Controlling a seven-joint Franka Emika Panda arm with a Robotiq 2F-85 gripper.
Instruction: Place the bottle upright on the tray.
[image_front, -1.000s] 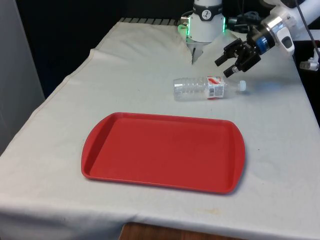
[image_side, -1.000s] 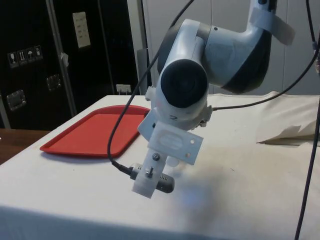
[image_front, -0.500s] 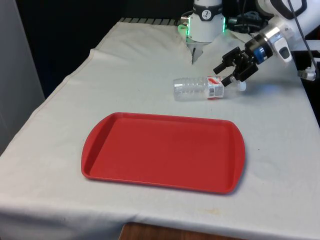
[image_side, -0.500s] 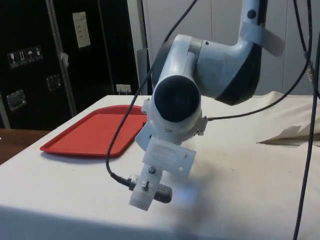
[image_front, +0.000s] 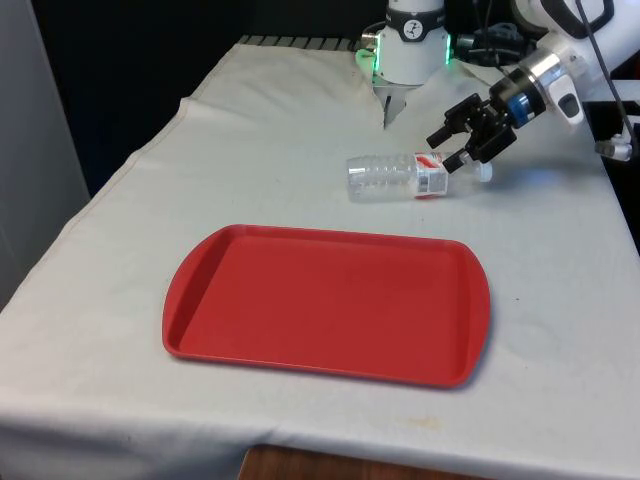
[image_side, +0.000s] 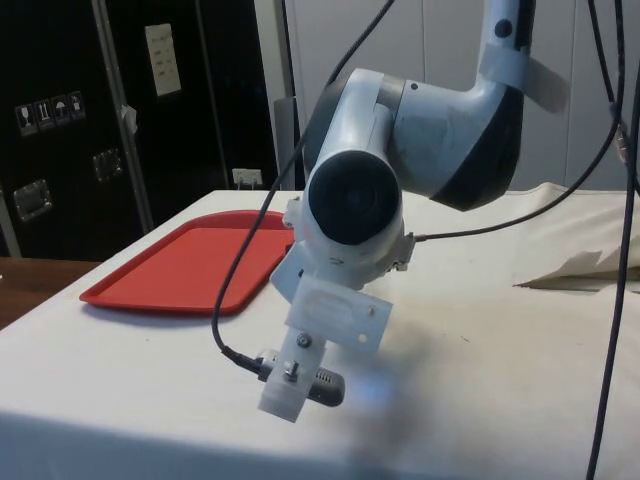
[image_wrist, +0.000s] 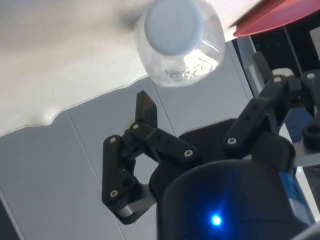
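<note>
Clear plastic bottle (image_front: 415, 176) lay on its side on the white cloth, beyond the red tray (image_front: 327, 302) and apart from it. Its long axis ran across the table: base toward the front view's left, white cap toward the front view's right. Gripper (image_front: 458, 132) hung at the cap end, tilted down along that same axis, fingers spread wide and holding nothing. From the wrist, the cap faced the camera head-on, with the bottle's shoulder (image_wrist: 178, 42) just past the finger tips (image_wrist: 146, 107), not yet between them. So the approach was end-on, neck first; I judged the fingers had to slide over the cap and close on the neck or shoulder. Tray was bare, nothing in it. Grasp not yet made; lifting, turning upright and setting down all remained.
</note>
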